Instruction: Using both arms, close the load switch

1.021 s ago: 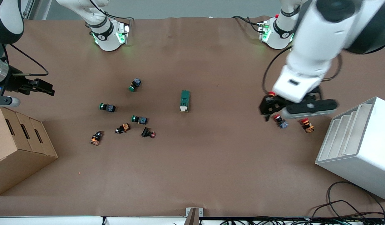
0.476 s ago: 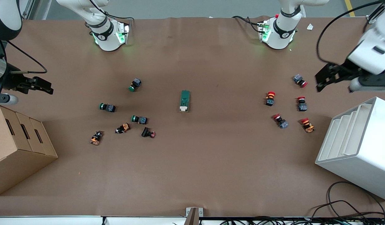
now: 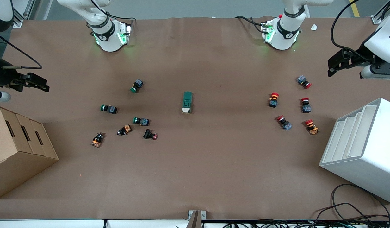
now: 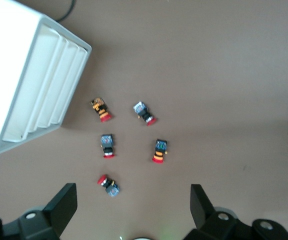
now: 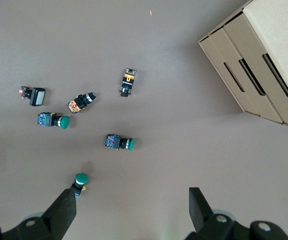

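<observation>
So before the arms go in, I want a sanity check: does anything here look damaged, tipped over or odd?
Nothing looks damaged. The load switch lies alone mid-table; the push buttons lie scattered on their sides. Left gripper and right gripper wait open near the table's ends.

Brown paper-covered table (image 3: 195, 177); tan cardboard slotted box (image 3: 17, 148); white slotted plastic rack (image 3: 362, 148); green-capped push buttons (image 3: 138, 85); red-capped push buttons (image 3: 304, 81).

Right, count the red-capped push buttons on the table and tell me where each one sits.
5, all toward the left arm's end, by the white rack: one farthest from the camera, two mid-row, two nearest. None looks hidden.
</observation>
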Controlling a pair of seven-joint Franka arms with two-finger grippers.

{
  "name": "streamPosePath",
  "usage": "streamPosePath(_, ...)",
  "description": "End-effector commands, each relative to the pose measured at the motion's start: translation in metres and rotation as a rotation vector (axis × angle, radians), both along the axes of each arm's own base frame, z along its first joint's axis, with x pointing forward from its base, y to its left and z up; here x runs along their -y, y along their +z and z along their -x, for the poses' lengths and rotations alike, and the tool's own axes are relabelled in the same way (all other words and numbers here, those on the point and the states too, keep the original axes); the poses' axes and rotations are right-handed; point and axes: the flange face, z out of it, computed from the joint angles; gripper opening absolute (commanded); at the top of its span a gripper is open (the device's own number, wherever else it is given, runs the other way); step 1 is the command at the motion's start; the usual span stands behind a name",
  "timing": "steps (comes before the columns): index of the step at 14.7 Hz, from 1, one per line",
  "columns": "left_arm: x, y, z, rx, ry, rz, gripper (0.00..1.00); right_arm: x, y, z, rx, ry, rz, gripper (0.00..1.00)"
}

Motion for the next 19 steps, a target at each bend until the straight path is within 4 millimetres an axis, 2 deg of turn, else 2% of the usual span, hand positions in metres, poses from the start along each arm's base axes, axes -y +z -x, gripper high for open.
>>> streamPosePath(1,-0.011,-0.003,0.027,-0.010,-0.003,0.036,1.00,-0.007,-0.009,-0.013,-0.027,0.016,0.002,1.00)
streamPosePath(4,-0.011,-0.015,0.040,0.012,0.005,0.040,1.00,-0.009,-0.011,-0.006,-0.075,0.013,-0.021,1.00)
streamPosePath(6,-0.007,-0.017,0.048,0.023,0.013,0.038,1.00,-0.004,-0.013,-0.005,-0.083,0.002,-0.026,1.00)
streamPosePath(9,-0.003,-0.016,0.047,0.030,0.041,0.029,1.00,-0.007,0.003,-0.006,-0.051,0.007,-0.025,1.00)
streamPosePath(12,-0.004,-0.016,0.046,0.032,0.051,0.021,1.00,-0.007,0.006,-0.001,-0.066,0.010,-0.026,1.00)
streamPosePath(15,-0.004,-0.016,0.043,0.033,0.057,0.016,1.00,-0.005,0.012,0.030,-0.064,0.015,-0.029,1.00)
streamPosePath(19,-0.008,-0.012,0.039,0.041,0.060,0.016,1.00,-0.011,0.027,0.049,-0.052,0.029,-0.030,1.00)
